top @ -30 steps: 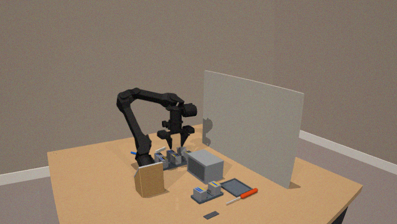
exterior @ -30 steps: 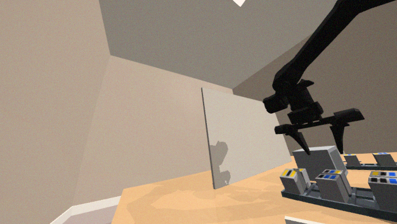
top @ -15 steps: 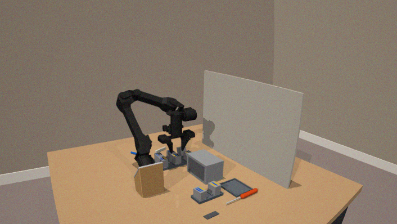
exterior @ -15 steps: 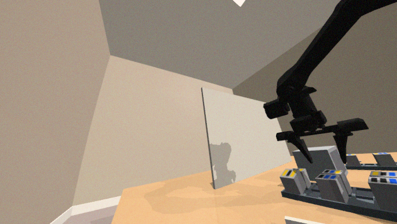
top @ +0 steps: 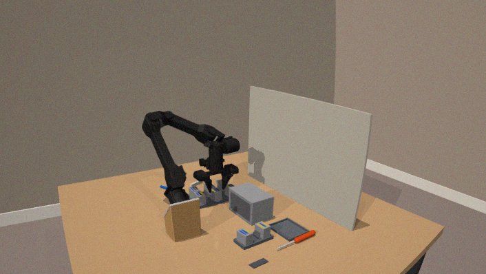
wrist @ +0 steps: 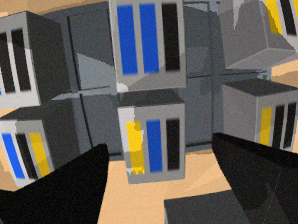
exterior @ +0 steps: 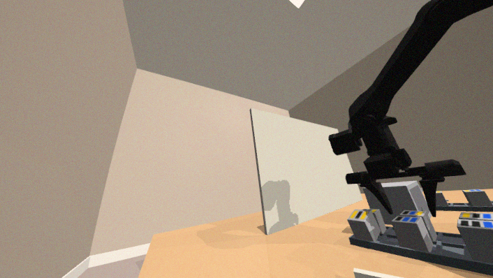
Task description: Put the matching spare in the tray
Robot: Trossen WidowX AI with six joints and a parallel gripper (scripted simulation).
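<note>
- Top view: the fingers [top: 217, 190] [exterior: 413, 214] point down at the rack [top: 211, 204] [exterior: 384, 246] [wrist: 95, 125], which keeps its blocks upright with stripes uppermost, presumably so codes can be read and sides gripped. The tray [top: 289, 228] lies well apart, beyond the grey housing [top: 263, 211] [exterior: 401, 195] [wrist: 200, 209], with no spare in it. I cannot read the mounted unit's code here.
- Exterior view: the fingers stand partly open, one to each side of the yellow-blue-black spare [top: 216, 195] [exterior: 430, 227] [wrist: 154, 142], and hold nothing. The blue-blue-black block [top: 206, 190] [exterior: 413, 234] [wrist: 150, 45] sits just beside it, so the moderate opening probably serves to clear the neighbours.
- Wrist view: the yellow-blue-black spare sits in the rack between the fingertips, with a gap on either side. It looks like the chosen match, though its code cannot be checked against the mounted unit. Centring it should let both fingers close evenly; closing off-centre could tilt it. Lowering, gripping and lifting straight up would come next.
</note>
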